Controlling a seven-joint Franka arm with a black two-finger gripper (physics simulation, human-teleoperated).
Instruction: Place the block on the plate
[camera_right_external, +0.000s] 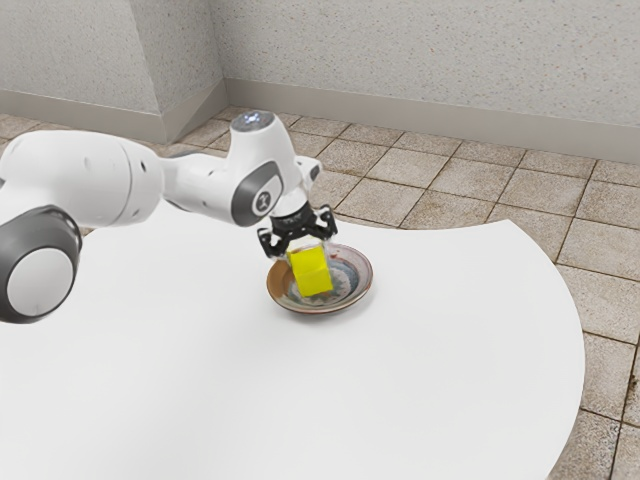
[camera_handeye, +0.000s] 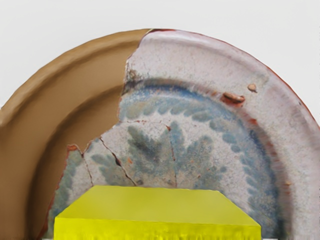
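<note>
My gripper (camera_right_external: 309, 256) points down over the plate, shut on the yellow block, with one finger at each side of its upper part. The yellow block (camera_right_external: 312, 273) is slightly tilted and overlaps the middle of the round plate (camera_right_external: 364, 275); whether its underside touches the plate cannot be told. In the wrist view the block (camera_handeye: 157, 205) lies at the lower edge, in front of the brown and bluish patterned plate (camera_handeye: 75, 55). The block hides part of the plate's centre.
The white table (camera_right_external: 430, 340) spreads around the plate, with its curved edge toward the exterior view's right. Beyond it are a tiled floor (camera_right_external: 480, 185) and a pale wall (camera_right_external: 420, 60). The arm reaches in from the exterior view's left.
</note>
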